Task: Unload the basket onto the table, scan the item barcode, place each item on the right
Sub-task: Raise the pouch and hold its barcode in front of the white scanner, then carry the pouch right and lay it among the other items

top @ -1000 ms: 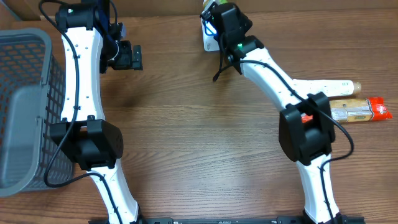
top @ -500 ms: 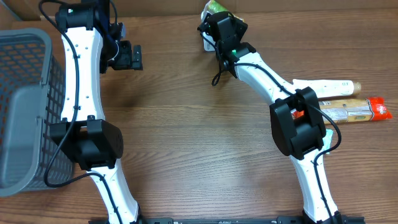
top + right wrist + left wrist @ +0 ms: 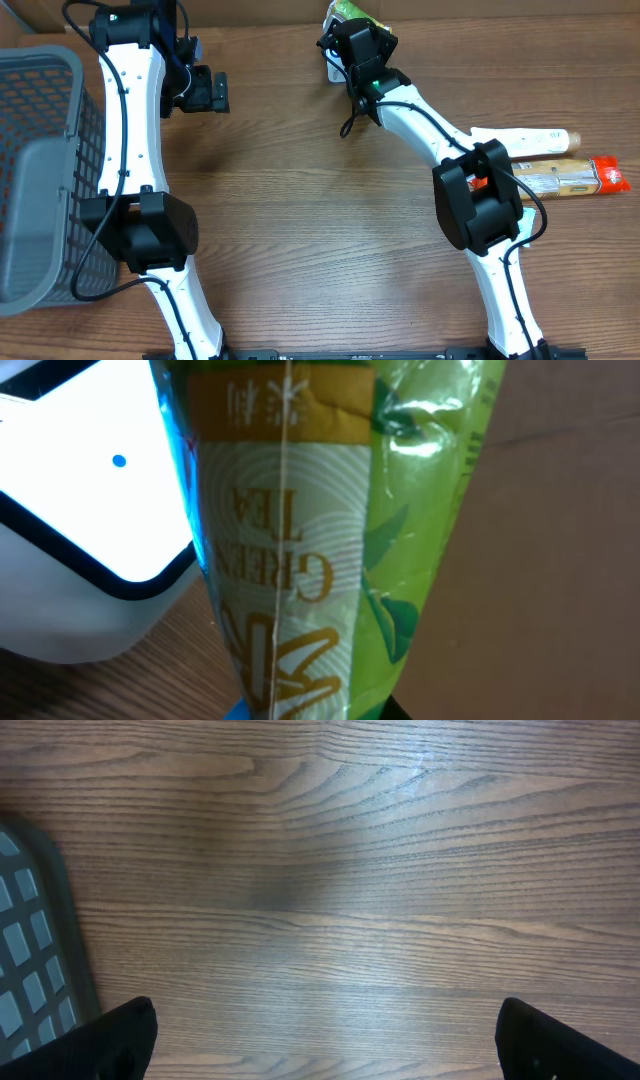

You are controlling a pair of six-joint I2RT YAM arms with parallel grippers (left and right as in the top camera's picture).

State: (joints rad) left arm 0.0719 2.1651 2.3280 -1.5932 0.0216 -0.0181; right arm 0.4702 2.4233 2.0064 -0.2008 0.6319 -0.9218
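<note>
Glossy green tea packet, label inverted, just beside white scanner

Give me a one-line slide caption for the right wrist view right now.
Green tea packet, label upside down, held up beside the white scanner over the wood table.

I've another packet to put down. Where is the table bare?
Bare: the table's middle between the arms, and under the open left gripper. Crowded: far edge, with right gripper, green tea packet and scanner; right edge, with a white packet and an orange-ended packet.
</note>
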